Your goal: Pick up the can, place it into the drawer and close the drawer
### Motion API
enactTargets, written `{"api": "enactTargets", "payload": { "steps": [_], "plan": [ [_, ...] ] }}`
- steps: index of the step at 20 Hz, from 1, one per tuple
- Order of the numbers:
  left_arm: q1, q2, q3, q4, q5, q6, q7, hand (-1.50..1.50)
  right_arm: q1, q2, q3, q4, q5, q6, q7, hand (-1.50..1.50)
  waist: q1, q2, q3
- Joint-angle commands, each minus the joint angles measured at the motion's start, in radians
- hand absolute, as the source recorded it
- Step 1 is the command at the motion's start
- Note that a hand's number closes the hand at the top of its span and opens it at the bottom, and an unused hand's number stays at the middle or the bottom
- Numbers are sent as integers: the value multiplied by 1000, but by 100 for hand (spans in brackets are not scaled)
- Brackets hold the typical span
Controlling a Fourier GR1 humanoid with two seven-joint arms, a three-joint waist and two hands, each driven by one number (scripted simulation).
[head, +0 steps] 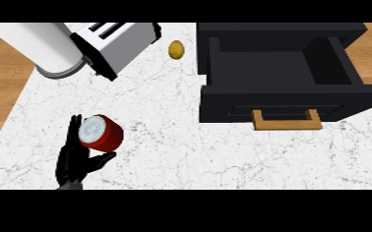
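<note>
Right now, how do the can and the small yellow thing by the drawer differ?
The can is red with a pale lid; the yellow thing is golden-brown all over. The can is clearly larger and cylindrical, standing upright; the yellow thing is a small oval. The can sits against the left hand at the counter's near left; the yellow thing lies untouched just left of the open drawer. Both are still outside the drawer, over the white counter.

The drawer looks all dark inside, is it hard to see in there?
In the head view, the open black drawer is evenly dark, yet its walls and floor still show, with nothing visible inside; the red can by the left hand is bright and clear against the white counter.
</note>
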Motion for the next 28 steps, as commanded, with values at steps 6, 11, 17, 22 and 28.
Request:
{"api": "enactTargets", "payload": {
  "steps": [6,11,17,22,28],
  "plan": [
    [-79,36,1,52,77,-126,61,150,70,40,-7,-91,-69,19,47,-150,-1,-2,1],
    [-119,30,-28,-8,73,-136,41,150,82,41,36,-27,-14,19,-32,-150,-2,-2,1],
    [-36,5,-84,-235,94,-141,105,150,16,31,3,-9,-9,18,11,-150,10,-3,1],
    [-136,-57,-132,-297,64,65,268,150,75,38,25,-107,-54,-24,55,-150,5,-4,1],
    [-176,-80,-189,-393,26,177,370,150,91,41,38,-22,3,-7,-61,-150,2,-3,2]
  ]
}}
